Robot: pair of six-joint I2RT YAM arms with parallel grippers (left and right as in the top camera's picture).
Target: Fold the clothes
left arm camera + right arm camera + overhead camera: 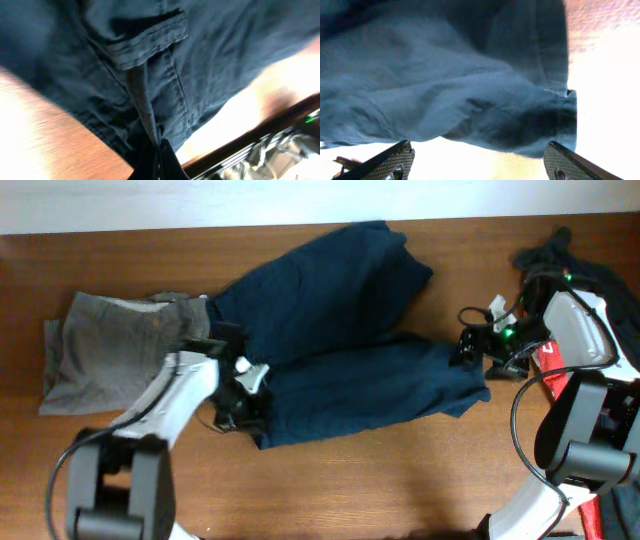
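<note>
On navy piece [335, 315], left gripper [161, 152] closed

The navy blue piece [350, 370] mid-frame is matt woven cloth with raised stitched seams; the grey shorts [110, 355] at left are matt cloth too. The table [400, 480] is smooth brown wood with a faint sheen.

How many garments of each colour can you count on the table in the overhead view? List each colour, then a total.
navy blue garment: 1
grey shorts: 1
black garment: 1
red shirt, mostly hidden behind the right arm: 1
Total: 4
</note>
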